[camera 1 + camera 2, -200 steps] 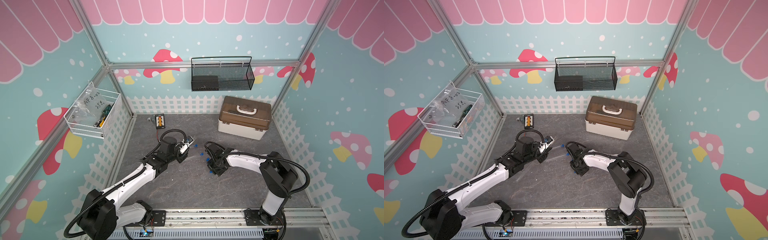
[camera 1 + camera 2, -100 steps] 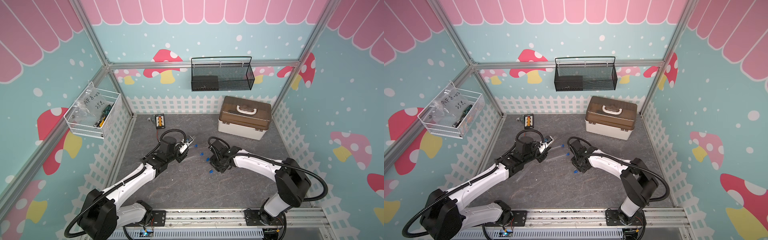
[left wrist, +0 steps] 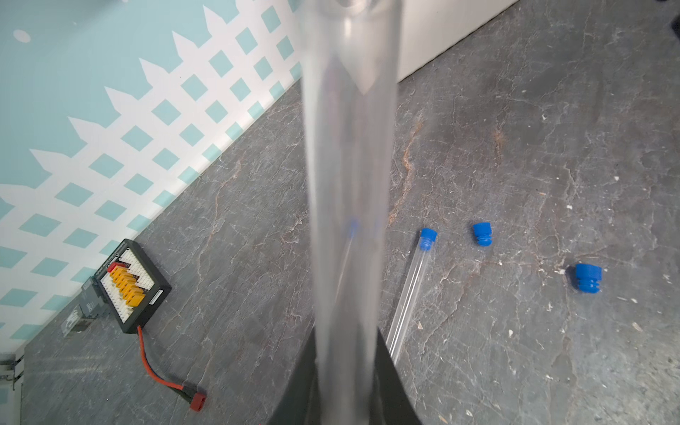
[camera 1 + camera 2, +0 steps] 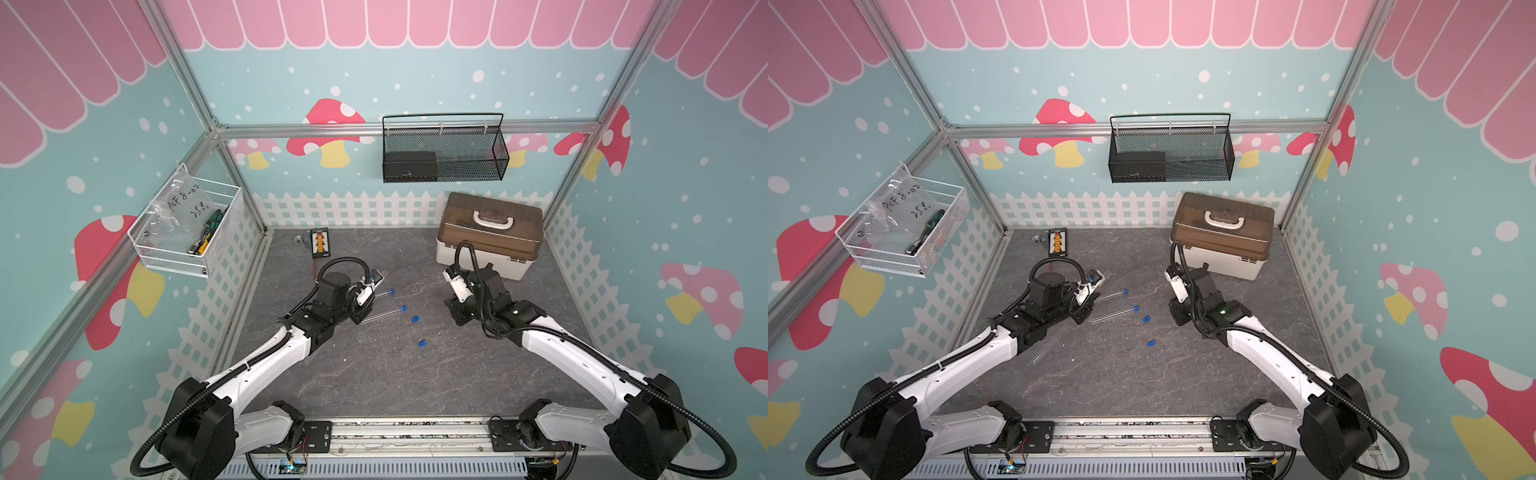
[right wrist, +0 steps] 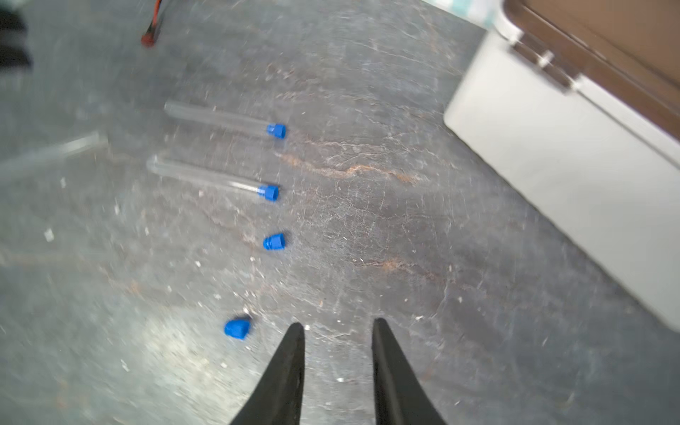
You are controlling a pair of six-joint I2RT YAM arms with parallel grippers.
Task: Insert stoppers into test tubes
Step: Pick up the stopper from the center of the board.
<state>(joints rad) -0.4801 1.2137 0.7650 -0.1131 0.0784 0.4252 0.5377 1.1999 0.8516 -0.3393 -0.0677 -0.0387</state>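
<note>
The worktop [image 4: 1142, 386] holds two capped tubes [image 4: 1113, 315] and two loose stoppers [image 4: 1146, 318] centrally, a box [image 4: 1221, 245] at its back right corner.

Two stoppered test tubes [image 4: 382, 314] side by side on the table [image 4: 395, 374], loose stoppers [image 4: 414, 318] to their right.

L arm [image 4: 266, 365]: stretched fwd and inward, wrist bent low. L gripper [image 4: 360, 313]: jaws clamped on test tube [image 3: 349, 147]. R arm [image 4: 573, 361]: stretched fwd and inward, wrist raised. R gripper [image 5: 338, 325]: pointing down, jaws partly apart.
</note>
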